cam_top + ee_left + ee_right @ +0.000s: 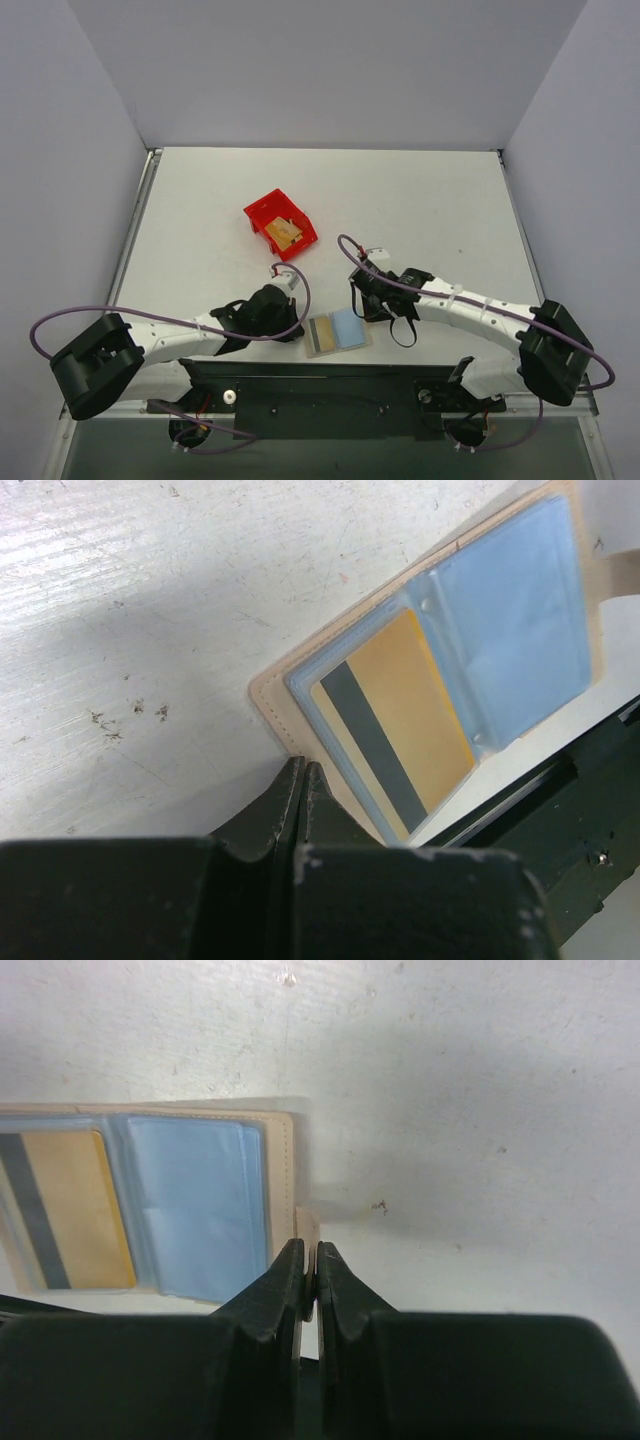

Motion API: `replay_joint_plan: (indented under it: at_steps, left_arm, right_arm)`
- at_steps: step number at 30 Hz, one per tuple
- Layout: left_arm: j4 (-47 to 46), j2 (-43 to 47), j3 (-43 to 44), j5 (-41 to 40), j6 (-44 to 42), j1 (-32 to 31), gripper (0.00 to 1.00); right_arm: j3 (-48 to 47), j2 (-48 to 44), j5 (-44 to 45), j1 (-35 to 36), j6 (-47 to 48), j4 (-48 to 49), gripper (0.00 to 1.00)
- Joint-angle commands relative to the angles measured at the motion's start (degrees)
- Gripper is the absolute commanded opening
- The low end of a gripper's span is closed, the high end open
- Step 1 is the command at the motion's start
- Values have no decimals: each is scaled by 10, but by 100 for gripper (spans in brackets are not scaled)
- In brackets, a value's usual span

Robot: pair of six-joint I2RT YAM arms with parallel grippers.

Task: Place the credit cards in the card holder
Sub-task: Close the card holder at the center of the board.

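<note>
The beige card holder (338,333) lies open and flat near the table's front edge, its light blue lining up. One orange-yellow credit card (322,335) with a dark stripe sits in its left pocket, as the left wrist view (400,715) and the right wrist view (75,1210) also show. More orange-yellow cards (287,234) lie in the red bin. My left gripper (302,768) is shut, its tips at the holder's beige left edge (275,705). My right gripper (308,1250) is shut on the holder's snap tab (308,1222) at its right edge.
The red plastic bin (262,213) stands at mid-table, behind and left of the holder. A black base plate (320,385) runs along the table's near edge just in front of the holder. Purple cables loop over both arms.
</note>
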State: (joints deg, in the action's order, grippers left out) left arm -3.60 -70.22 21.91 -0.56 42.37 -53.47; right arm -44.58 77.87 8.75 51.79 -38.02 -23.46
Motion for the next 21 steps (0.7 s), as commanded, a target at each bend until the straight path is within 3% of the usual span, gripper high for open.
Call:
replay_joint_plan:
  at_steps: [1,6,10,15,21]
  left_arm:
    - [-25,-11,10,6,-6,3,0]
    - [-15,-3,22,5,-13,3,0]
    - [-21,-1,23,3,-13,4,0]
    - [-31,-16,21,6,-10,4,0]
    - [-35,-7,3,-1,-2,4,0]
  right_arm:
    - [-19,-59,22,-22,12,-21,0]
    - [-31,-104,-17,-69,46,-18,0]
    - [-32,-119,-108,-78,75,14,0]
    - [-17,-116,-253,-74,59,105,0]
    - [5,-86,-323,-63,18,202,0]
